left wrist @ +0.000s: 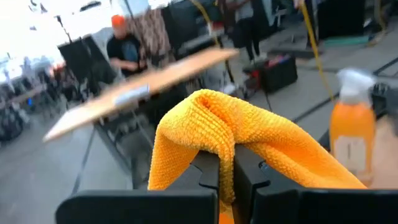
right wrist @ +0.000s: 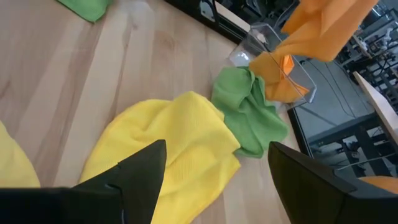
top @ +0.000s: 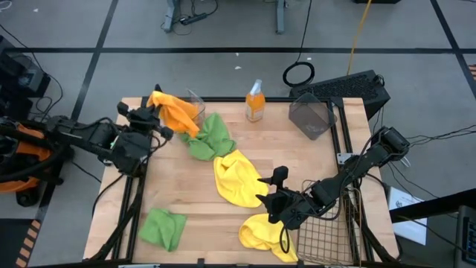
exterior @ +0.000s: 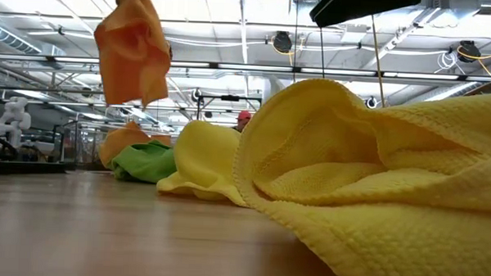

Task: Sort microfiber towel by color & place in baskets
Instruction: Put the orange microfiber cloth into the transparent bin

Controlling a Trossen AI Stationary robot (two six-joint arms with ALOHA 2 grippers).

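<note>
The left fingers (left wrist: 219,180) are pinching an orange towel (left wrist: 242,134), lifting it over the clear basket (top: 195,100) at the tabletop's (top: 297,160) eleven o'clock corner. The step is dropping orange into that basket; next calls for lowering and releasing. The right fingers (right wrist: 214,165) are spread, hovering over a yellow towel (top: 236,179) near centre.

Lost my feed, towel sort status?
Left claw shut on orange towel, lifted by clear basket. Right claw open over yellow towel. Nothing blocking.
</note>
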